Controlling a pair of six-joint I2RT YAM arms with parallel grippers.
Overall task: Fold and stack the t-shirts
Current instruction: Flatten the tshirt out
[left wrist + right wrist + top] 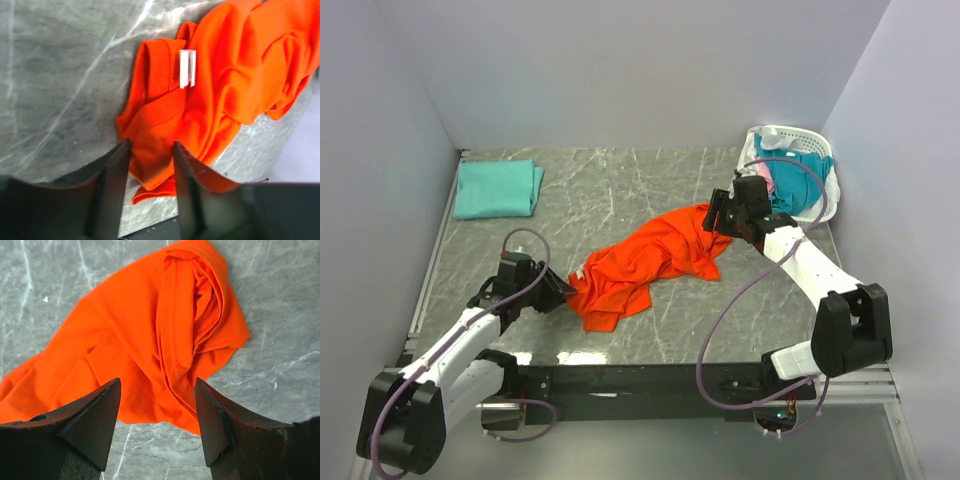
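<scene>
A bright orange t-shirt (645, 262) lies crumpled in the middle of the table. My left gripper (558, 292) is low at its near-left end. In the left wrist view the left gripper (150, 150) is open, its fingers (116, 172) straddling a fold of the orange shirt (225, 75), whose white label (187, 69) shows. My right gripper (718, 215) is open and empty just above the shirt's far-right end; in the right wrist view the right gripper (157, 385) frames the orange shirt's (150, 335) edge. A folded mint-green t-shirt (498, 188) lies at the back left.
A white slotted basket (817, 152) stands at the back right corner, holding a teal-blue shirt (785, 192) and a bit of pink cloth (766, 182). Grey walls close in the table on the left, back and right.
</scene>
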